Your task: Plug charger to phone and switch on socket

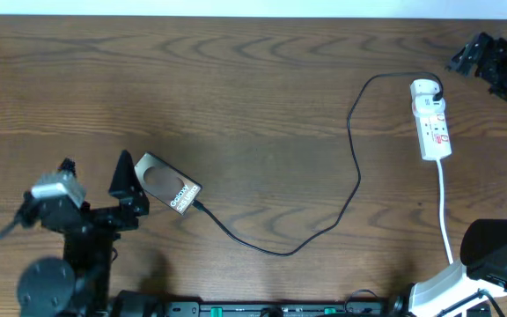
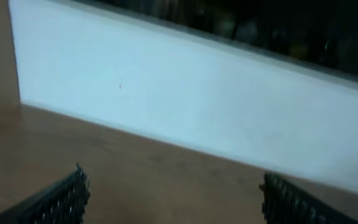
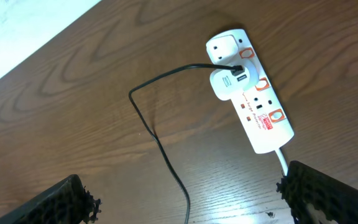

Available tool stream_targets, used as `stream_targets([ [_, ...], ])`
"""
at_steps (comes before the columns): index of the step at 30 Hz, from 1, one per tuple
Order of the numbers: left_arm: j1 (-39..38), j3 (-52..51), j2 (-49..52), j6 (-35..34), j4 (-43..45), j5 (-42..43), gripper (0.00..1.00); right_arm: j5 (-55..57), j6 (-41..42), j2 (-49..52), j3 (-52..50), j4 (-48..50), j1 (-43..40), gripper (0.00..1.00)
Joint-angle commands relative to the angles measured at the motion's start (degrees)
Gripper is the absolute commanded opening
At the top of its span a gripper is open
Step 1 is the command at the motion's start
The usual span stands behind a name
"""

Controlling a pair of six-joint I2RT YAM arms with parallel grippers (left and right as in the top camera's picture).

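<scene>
**A:** Across the table (image 1: 253,79), what's left to do?

**B:** I'd say only the switch. The cable (image 1: 356,167) seems to meet the phone (image 1: 167,187), near left, at its near-right end. The adapter (image 3: 227,84) sits in the socket (image 1: 433,123), far right.

**A:** How do you do it well?

**B:** Bring the fingers together first, then come down with one tip on the red-ringed switch (image 3: 263,83) beside the adapter. Press straight down so the light strip doesn't skid, and stay clear of the cable.

**A:** And the arms?

**B:** The right gripper (image 1: 466,57) hangs in the far right corner, beyond the socket. It is spread wide and empty, with its camera looking down on the strip. The left gripper (image 1: 95,172) sits just left of the phone, also spread and empty, and faces the far wall.
</scene>
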Motion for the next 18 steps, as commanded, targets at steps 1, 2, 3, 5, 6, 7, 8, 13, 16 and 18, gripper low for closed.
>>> stream_targets([
  [1, 1.62, -11.19, -5.79, 0.59, 9.16, 0.63, 0.86, -0.13, 0.59, 0.0, 0.33, -0.07, -0.09, 0.99],
  [2, 1.84, -14.03, -7.02, 0.59, 12.35, 0.83, 0.86, -0.13, 0.59, 0.0, 0.33, -0.07, -0.09, 0.99],
  [3, 1.92, -17.27, -8.33, 0.59, 16.02, 1.05, 0.86, -0.13, 0.59, 0.0, 0.33, -0.07, -0.09, 0.99],
  [5, 1.97, -23.1, -10.58, 0.57, 22.45, 1.25, 0.86, -0.13, 0.59, 0.0, 0.33, -0.07, -0.09, 0.99],
  [6, 1.97, -26.01, -11.74, 0.57, 25.42, 1.25, 0.86, -0.13, 0.59, 0.0, 0.33, -0.07, -0.09, 0.99],
  [7, 1.97, -28.39, -12.76, 0.55, 27.61, 1.29, 0.86, -0.13, 0.59, 0.0, 0.33, -0.07, -0.09, 0.99],
  [8, 1.97, -30.62, -13.86, 0.57, 29.42, 1.66, 0.86, -0.13, 0.59, 0.0, 0.33, -0.07, -0.09, 0.99],
  [13, 2.01, -39.78, -18.99, 0.46, 33.07, 2.78, 0.86, -0.13, 0.59, 0.0, 0.33, -0.07, -0.09, 0.99],
  [16, 2.45, -42.01, -19.02, -1.05, 33.05, 2.78, 0.86, -0.13, 0.59, 0.0, 0.33, -0.07, -0.09, 0.99],
  [18, 2.45, -42.51, -19.02, -2.05, 31.34, 2.78, 0.86, -0.13, 0.59, 0.0, 0.33, -0.07, -0.09, 0.99],
])
